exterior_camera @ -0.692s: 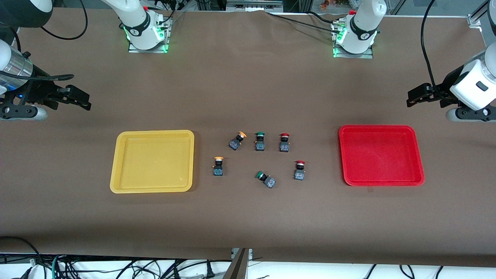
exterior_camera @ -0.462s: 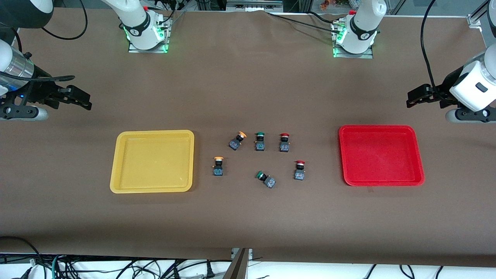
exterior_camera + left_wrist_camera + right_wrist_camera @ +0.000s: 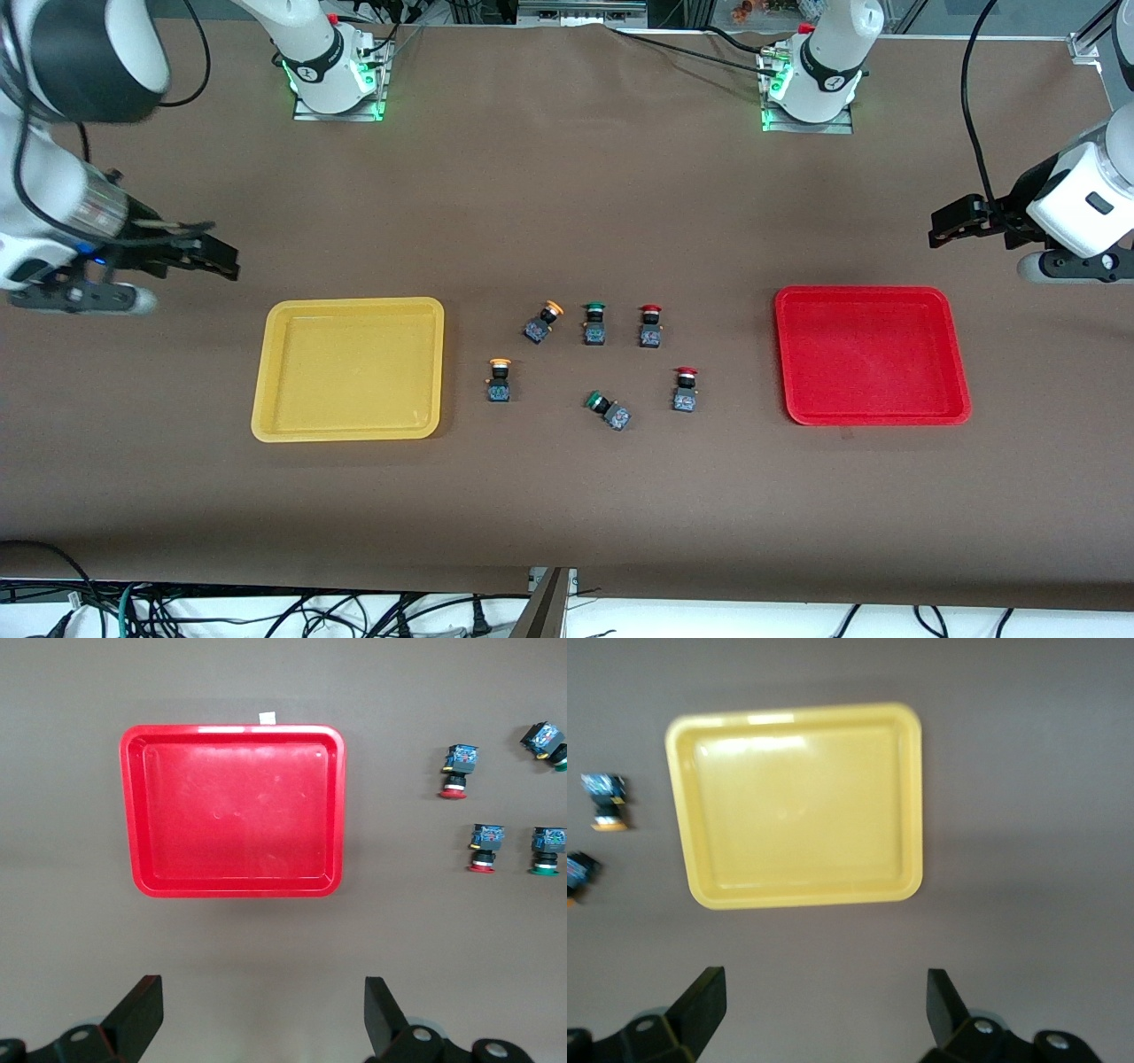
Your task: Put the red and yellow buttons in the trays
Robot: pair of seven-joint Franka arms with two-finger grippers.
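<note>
Two yellow-capped buttons (image 3: 543, 322) (image 3: 499, 380) and two red-capped buttons (image 3: 650, 326) (image 3: 685, 389) lie on the table between the trays. The yellow tray (image 3: 262, 390) is toward the right arm's end, the red tray (image 3: 784, 354) toward the left arm's end; both are empty. My right gripper (image 3: 221, 257) is open and empty over bare table by the yellow tray (image 3: 678, 815). My left gripper (image 3: 943, 226) is open and empty over bare table by the red tray (image 3: 128, 815). The left wrist view shows both red buttons (image 3: 458, 771) (image 3: 485, 848); the right wrist view shows a yellow one (image 3: 606, 800).
Two green-capped buttons (image 3: 594, 323) (image 3: 608, 410) lie among the red and yellow ones. The arm bases (image 3: 332, 75) (image 3: 811, 84) stand at the table's edge farthest from the front camera. Brown cloth covers the table.
My right gripper has moved toward the yellow tray and the table's middle. My left gripper has hardly moved. The buttons and trays have not moved.
</note>
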